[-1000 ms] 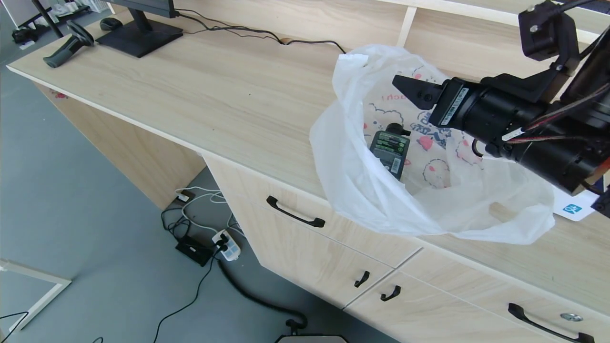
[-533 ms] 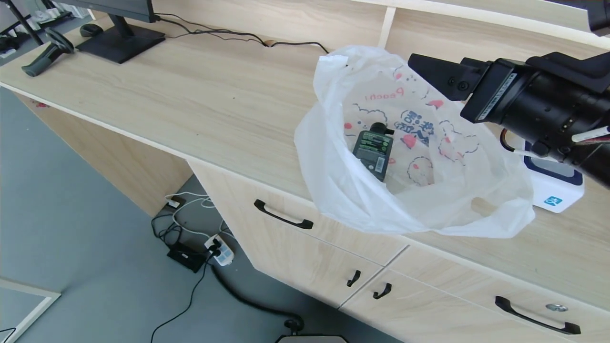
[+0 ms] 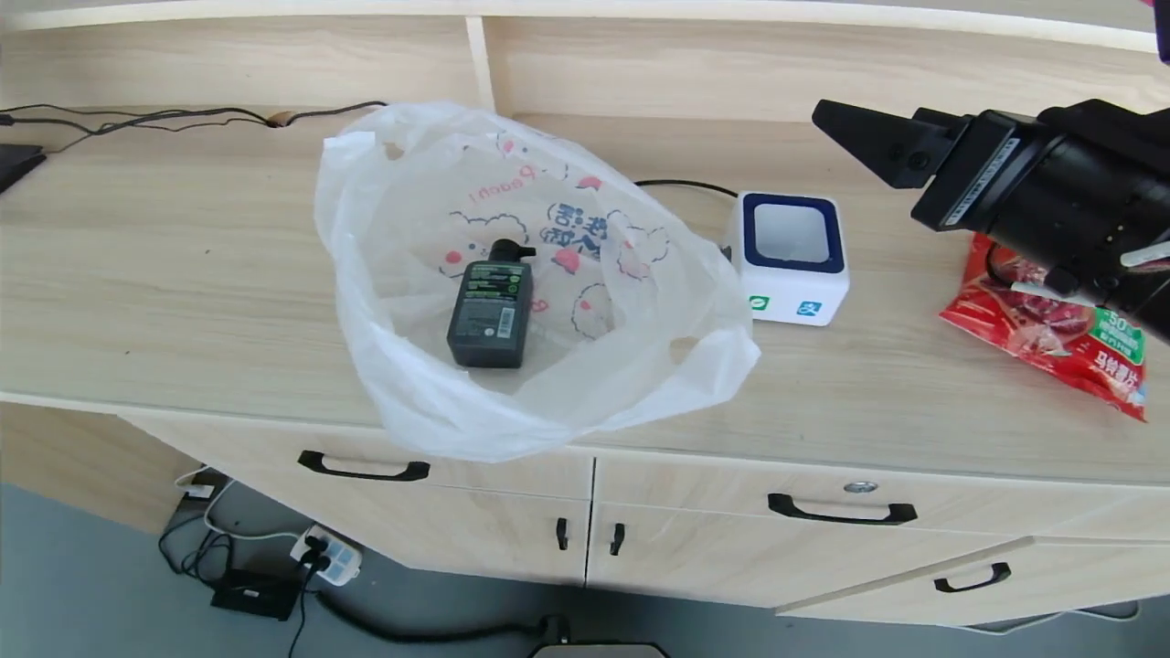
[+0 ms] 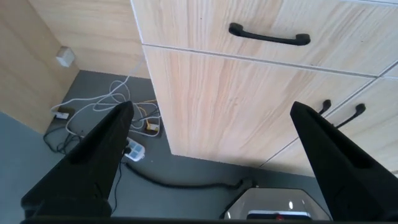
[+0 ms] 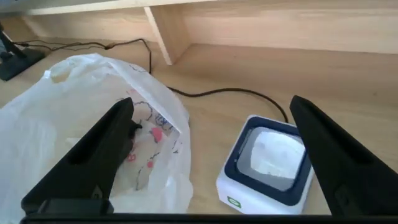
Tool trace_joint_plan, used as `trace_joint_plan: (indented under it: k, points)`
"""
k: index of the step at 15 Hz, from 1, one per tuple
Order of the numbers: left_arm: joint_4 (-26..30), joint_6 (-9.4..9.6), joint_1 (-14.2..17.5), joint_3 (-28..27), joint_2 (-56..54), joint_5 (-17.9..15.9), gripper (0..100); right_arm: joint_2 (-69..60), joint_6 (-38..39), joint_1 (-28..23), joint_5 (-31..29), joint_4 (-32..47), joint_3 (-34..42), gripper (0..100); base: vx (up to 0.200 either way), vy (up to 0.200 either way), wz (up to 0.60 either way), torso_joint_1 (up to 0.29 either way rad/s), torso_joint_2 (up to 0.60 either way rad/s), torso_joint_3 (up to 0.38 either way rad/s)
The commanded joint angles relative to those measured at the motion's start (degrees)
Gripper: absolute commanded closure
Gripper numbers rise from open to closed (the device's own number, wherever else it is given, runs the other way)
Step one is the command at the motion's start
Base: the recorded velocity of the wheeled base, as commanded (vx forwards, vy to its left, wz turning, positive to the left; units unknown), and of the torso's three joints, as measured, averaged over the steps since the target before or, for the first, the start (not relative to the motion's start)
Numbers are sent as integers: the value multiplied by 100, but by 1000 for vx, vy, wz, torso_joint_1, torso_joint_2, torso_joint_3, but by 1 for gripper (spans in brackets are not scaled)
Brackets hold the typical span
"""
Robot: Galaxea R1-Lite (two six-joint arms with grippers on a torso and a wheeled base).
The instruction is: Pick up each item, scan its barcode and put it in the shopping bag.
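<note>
The right claw (image 3: 873, 142) hung spread and empty, and the red plastic snack packet (image 3: 1051, 338) lay just right of it on the wooden counter (image 3: 914, 402), under that nearer arm.

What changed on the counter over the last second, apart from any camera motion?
The head camera panned right, so the whole picture shifted. The open right gripper drew back from over the white plastic shopping bag to past the white cube scanner, towards the red snack packet. The dark green-labelled bottle and the bag stayed put.
</note>
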Motion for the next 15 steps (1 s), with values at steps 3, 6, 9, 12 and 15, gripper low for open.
trace_joint_plan:
  k: [3,6,9,12,15]
  points:
    - [-2,1,1,0,0,-1,0,-8,23,-197,31,-3,-1,0,0,0,-600,-1,2,6]
    - [7,1,1,0,9,-1,0,-69,23,-197,5,-3,-133,0,0,0,0,0,0,0]
    - [7,-7,1,0,9,-1,0,-69,181,-794,471,375,-458,0,0,0,0,0,0,0]
    - [7,1,1,0,0,-10,0,572,928,-1700,928,1693,-1988,0,0,0,0,0,0,0]
    - [7,10,1,0,9,-1,0,1451,1095,-2042,453,3873,-4018,0,0,0,0,0,0,0]
